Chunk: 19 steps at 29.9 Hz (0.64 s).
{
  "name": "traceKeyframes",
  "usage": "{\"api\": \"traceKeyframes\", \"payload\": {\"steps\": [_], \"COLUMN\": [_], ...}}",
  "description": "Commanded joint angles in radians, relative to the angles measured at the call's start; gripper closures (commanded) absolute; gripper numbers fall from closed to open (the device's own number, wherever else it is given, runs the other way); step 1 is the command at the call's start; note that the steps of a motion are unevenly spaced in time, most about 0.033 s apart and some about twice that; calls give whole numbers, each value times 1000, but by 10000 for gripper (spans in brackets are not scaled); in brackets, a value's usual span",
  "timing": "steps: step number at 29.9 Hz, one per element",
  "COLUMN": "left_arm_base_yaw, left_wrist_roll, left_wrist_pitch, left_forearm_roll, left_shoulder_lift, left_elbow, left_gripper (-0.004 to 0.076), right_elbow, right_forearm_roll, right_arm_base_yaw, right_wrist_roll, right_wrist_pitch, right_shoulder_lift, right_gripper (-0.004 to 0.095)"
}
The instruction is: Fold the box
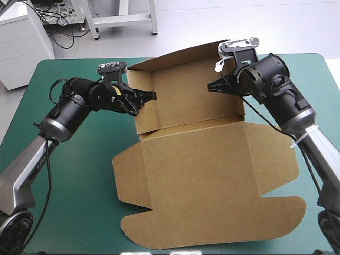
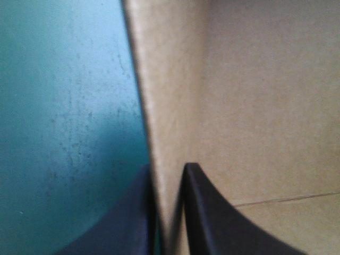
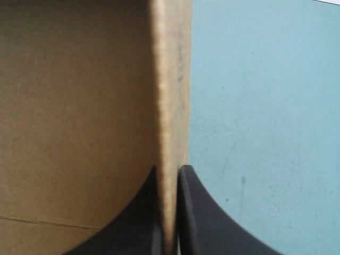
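- Box (image 1: 202,175) is held up mid-table above the teal-green cover (image 1: 74,175). Its far half is raised into a tray. The near half, the lid panel (image 1: 212,212), extends toward you with its rounded flaps spread.
- Your left gripper (image 1: 151,95) is clamped on the tray's left side wall (image 2: 164,106). The wrist view shows the brown sheet standing between the black fingers (image 2: 212,212), one finger inside the tray and the other outside over the cover.
- Your right gripper (image 1: 211,86) pinches the right side wall (image 3: 172,79) the same way. The board edge runs between its two fingers, which are all but closed on it, with tray interior on one side and cover on the other.
- Rear wall (image 1: 180,61) stands upright beyond both sets of tips.
- Grippers face each other across the tray, well apart.
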Motion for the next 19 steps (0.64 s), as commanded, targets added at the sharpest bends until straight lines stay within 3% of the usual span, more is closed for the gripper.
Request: {"api": "traceKeyframes", "payload": {"steps": [1, 14, 19], "left_arm_base_yaw": [-5, -5, -5], "left_wrist_roll": [21, 54, 136], "left_wrist_pitch": [-89, -117, -27], "left_forearm_roll": [-73, -76, -50], "left_shoulder_lift": [-41, -94, -102], "left_elbow": [-19, -24, -78], "left_gripper": [750, 756, 756], "right_elbow": [-28, -28, -28], "right_forearm_roll": [48, 73, 73], "right_arm_base_yaw": [7, 7, 5], "right_wrist_roll": [9, 7, -6], "right_wrist_pitch": [-91, -91, -51], "right_shoulder_lift": [-54, -54, -62], "right_gripper": [916, 916, 916]}}
